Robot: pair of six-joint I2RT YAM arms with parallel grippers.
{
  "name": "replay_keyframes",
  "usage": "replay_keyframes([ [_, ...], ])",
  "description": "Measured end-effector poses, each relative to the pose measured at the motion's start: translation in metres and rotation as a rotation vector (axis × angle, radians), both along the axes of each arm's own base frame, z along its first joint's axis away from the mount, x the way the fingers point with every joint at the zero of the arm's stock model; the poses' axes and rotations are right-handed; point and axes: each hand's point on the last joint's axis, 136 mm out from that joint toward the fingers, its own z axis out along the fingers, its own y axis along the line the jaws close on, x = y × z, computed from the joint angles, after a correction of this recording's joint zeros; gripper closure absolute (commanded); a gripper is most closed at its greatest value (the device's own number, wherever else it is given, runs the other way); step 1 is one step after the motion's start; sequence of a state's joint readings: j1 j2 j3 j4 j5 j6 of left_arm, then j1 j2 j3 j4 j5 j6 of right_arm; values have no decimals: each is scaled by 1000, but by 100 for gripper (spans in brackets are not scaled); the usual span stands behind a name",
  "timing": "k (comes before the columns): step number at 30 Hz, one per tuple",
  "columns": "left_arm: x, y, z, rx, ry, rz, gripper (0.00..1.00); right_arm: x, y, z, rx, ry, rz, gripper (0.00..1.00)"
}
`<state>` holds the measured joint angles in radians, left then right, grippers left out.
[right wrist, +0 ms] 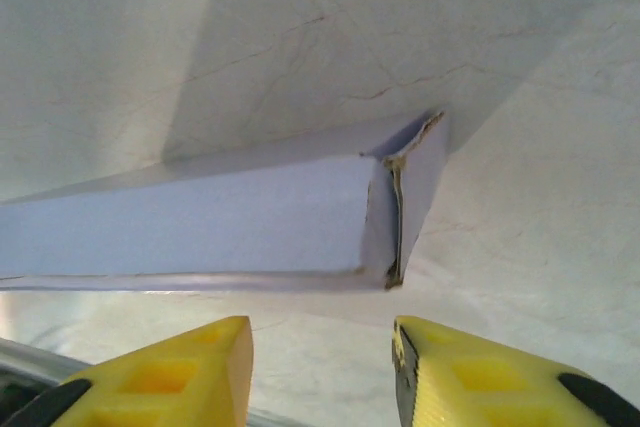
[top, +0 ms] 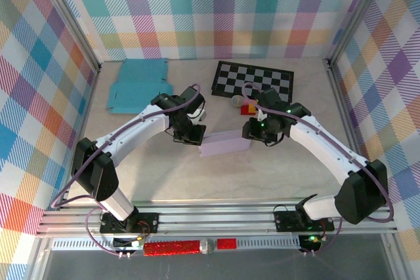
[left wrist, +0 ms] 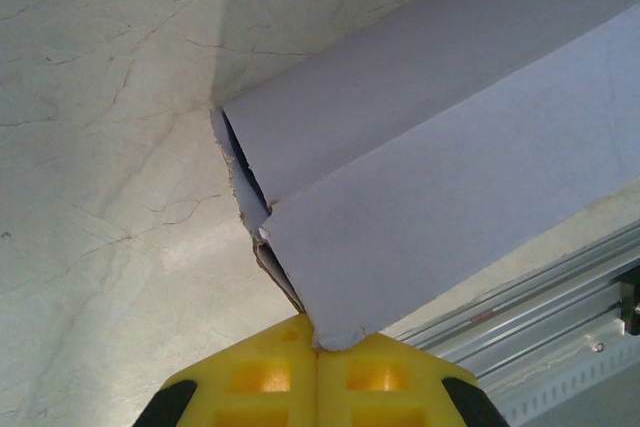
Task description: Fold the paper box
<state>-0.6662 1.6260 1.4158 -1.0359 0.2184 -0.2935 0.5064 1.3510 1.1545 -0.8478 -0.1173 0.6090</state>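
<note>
The lavender paper box (top: 224, 143) is held folded above the table between my two arms. In the left wrist view the paper box (left wrist: 430, 167) has its near corner pinched between the yellow jaws of my left gripper (left wrist: 320, 345), which is shut on it. My left gripper (top: 188, 137) sits at the box's left end. In the right wrist view the paper box (right wrist: 200, 227) shows its right end, apart from my right gripper (right wrist: 322, 367), whose yellow jaws stand open with bare table between them. My right gripper (top: 252, 137) is beside the box's right end.
A flat teal paper sheet (top: 139, 84) lies at the back left. A black-and-white checkerboard (top: 253, 79) lies at the back, with a small red and yellow piece (top: 247, 107) and a pale round object (top: 236, 101) in front of it. An aluminium rail (top: 216, 218) runs along the near edge.
</note>
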Motion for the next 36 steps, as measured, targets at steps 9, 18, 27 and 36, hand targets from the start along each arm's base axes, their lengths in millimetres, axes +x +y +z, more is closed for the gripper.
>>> replay_keyframes([
  [9, 0, -1, 0, -1, -2, -4, 100, 1, 0, 19, 257, 144, -243, 42],
  [18, 2, -4, 1, -10, -13, -8, 100, 11, -14, 8, 453, 294, -560, 40],
  [27, 2, -4, 1, -10, -13, -8, 100, 18, -11, -3, 515, 347, -641, 44],
  [36, 4, -6, 0, -10, -12, -8, 100, 22, -10, -11, 527, 353, -647, 56],
])
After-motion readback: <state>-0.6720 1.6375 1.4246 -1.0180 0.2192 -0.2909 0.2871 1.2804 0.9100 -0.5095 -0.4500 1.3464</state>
